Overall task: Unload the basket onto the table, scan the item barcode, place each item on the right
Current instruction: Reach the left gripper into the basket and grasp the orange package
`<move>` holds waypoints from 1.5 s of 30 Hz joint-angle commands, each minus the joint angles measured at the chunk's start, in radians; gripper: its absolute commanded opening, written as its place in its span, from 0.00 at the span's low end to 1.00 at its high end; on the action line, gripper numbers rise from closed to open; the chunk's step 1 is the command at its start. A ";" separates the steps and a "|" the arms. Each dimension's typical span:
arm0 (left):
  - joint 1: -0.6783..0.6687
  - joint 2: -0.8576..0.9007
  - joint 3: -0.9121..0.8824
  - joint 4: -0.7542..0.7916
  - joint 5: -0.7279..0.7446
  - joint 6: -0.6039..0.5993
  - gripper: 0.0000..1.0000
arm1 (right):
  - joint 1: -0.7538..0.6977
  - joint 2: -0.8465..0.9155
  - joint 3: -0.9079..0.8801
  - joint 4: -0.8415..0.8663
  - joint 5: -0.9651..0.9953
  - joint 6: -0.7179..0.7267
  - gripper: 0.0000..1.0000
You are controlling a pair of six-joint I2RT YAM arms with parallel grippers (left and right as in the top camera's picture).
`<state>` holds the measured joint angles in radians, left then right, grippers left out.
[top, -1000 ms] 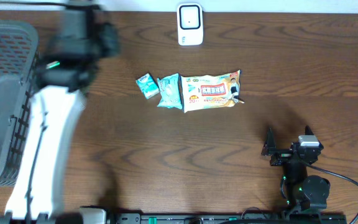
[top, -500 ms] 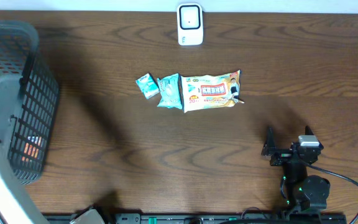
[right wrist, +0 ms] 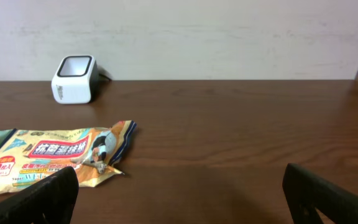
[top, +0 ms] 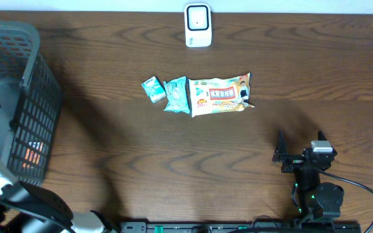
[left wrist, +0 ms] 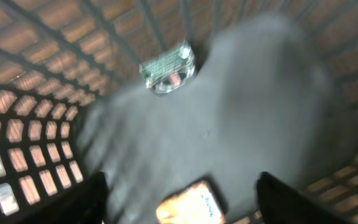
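Left pincer [left wrist: 182,185] hangs open above a packet [left wrist: 189,203] in the basket [top: 41,107] — likely an item still to be scanned; right pincer [right wrist: 179,186], open too, rests short of the pouch [top: 219,95].

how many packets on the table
3, in a row mid-table: small green packet at the left end, teal packet in the middle, wipes pack at the right end. The basket may hide more.
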<state>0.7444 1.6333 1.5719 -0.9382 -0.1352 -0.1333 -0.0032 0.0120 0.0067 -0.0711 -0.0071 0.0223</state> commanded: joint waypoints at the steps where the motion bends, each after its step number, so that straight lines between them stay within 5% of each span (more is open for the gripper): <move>1: 0.023 0.044 -0.005 -0.039 0.012 0.036 0.79 | 0.007 -0.005 -0.002 -0.005 0.001 0.006 0.99; 16: 0.187 0.206 -0.005 -0.166 0.405 0.133 0.90 | 0.007 -0.005 -0.002 -0.005 0.001 0.007 0.99; 45: 0.208 0.386 -0.083 -0.245 0.412 0.208 0.84 | 0.007 -0.005 -0.002 -0.005 0.001 0.006 0.99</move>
<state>0.9508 2.0041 1.5112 -1.1881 0.2646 0.0574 -0.0032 0.0120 0.0067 -0.0711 -0.0067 0.0223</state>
